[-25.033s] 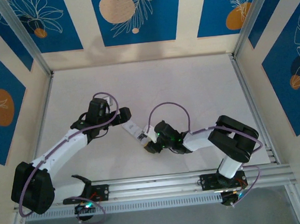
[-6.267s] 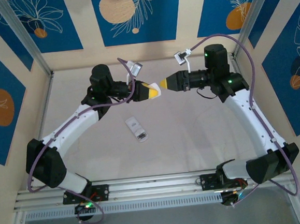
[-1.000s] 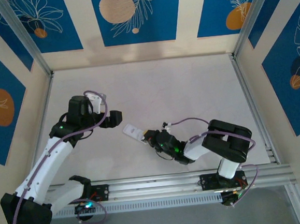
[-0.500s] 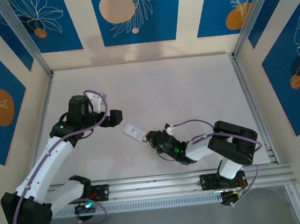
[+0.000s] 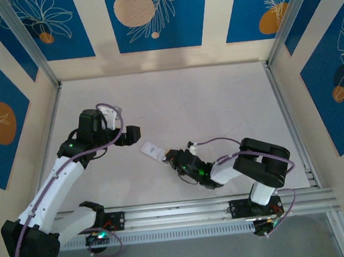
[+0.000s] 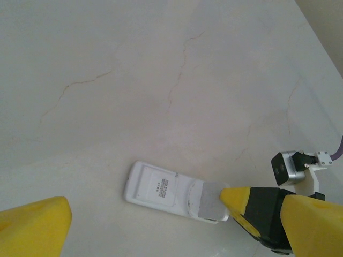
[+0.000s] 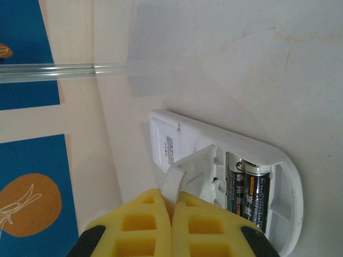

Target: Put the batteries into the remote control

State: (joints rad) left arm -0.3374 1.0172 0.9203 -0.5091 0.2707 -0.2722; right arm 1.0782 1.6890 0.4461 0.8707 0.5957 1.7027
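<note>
The white remote control (image 5: 151,150) lies face down on the table, its label side up (image 6: 159,190). At its near end the compartment stands uncovered, with two dark batteries (image 7: 249,190) lying side by side inside. My right gripper (image 7: 171,206) is shut on a white battery cover (image 7: 194,174), held tilted over the edge of that compartment. From above, the right gripper (image 5: 169,158) sits at the remote's lower right end. My left gripper (image 5: 134,133) hovers open a little left of the remote, its yellow fingers (image 6: 33,227) wide apart and holding nothing.
The pale table (image 5: 217,101) is bounded by metal rails (image 5: 184,209) at the near edge and patterned blue walls on the other sides. The right arm's elbow (image 5: 264,160) is folded high, right of the remote.
The right wrist has shifted very slightly at the remote's end with the cover still pinched. The left arm has stayed where it was.
</note>
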